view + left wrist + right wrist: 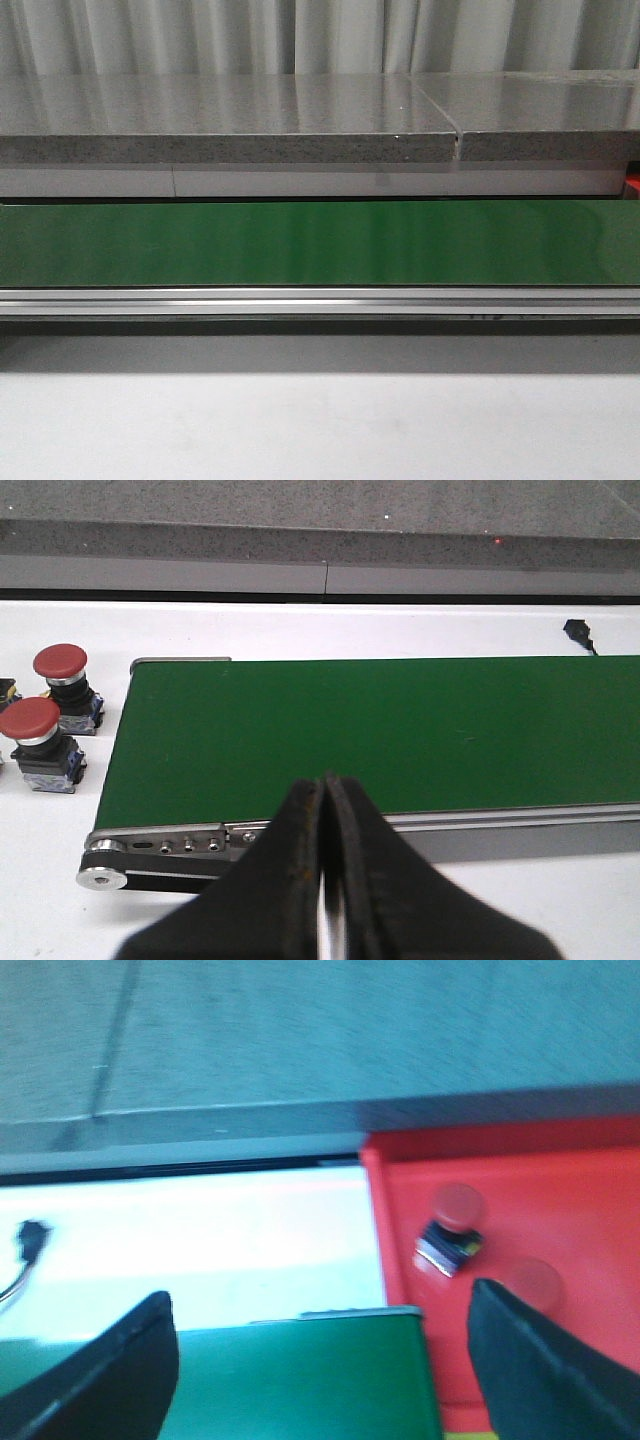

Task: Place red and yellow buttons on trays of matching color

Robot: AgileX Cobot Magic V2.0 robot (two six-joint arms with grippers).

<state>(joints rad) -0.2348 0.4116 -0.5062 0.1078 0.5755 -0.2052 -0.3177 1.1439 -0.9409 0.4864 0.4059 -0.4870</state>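
Two red buttons (pixel 60 662) (pixel 29 719) stand upright on black bases on the white table, just off the end of the green belt (pixel 400 730). My left gripper (pixel 325 780) is shut and empty, hovering over the belt's near edge, well apart from them. In the right wrist view, the red tray (pixel 560 1175) holds one red button (pixel 456 1203) lying tilted and a second red cap (pixel 532 1280) beside it. My right gripper (pixel 322 1295) is open and empty above the belt end (pixel 300 1380), next to the tray. A yellow sliver (pixel 470 1433) shows below the red tray. No yellow button is in view.
The green conveyor belt (pixel 320 243) spans the front view, with a metal rail (pixel 320 300) along its near side. A grey stone ledge (pixel 230 120) runs behind it. A black cable plug (pixel 578 632) (pixel 28 1235) lies on the white table beyond the belt.
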